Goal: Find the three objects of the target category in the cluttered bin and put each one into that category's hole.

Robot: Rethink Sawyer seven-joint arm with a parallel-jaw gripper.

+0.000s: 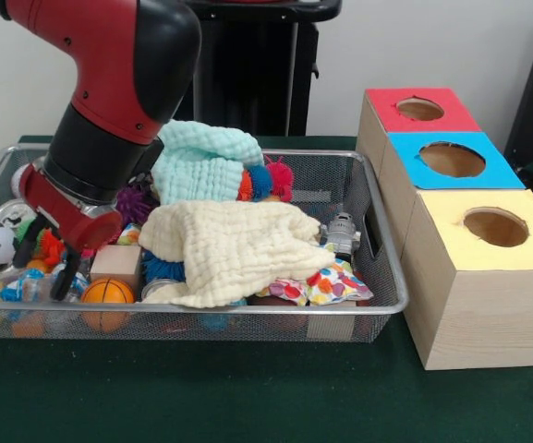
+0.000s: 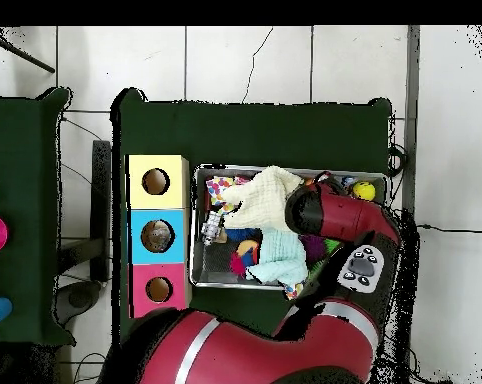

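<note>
Front view: a clear bottle (image 1: 44, 286) with blue markings lies at the bin's (image 1: 377, 235) left end among balls, right under the gripper (image 1: 49, 263), whose dark jaws reach down to it, though I cannot tell whether they are spread or closed. A small silver toy robot (image 1: 342, 231) stands at the right end beside a cream cloth (image 1: 234, 249), with a mint cloth (image 1: 201, 161) behind. Right of the bin on the green surface (image 1: 248, 397) sits the blue box with its hole (image 1: 452, 160), between the red box (image 1: 420, 109) and the yellow box (image 1: 494, 226).
</note>
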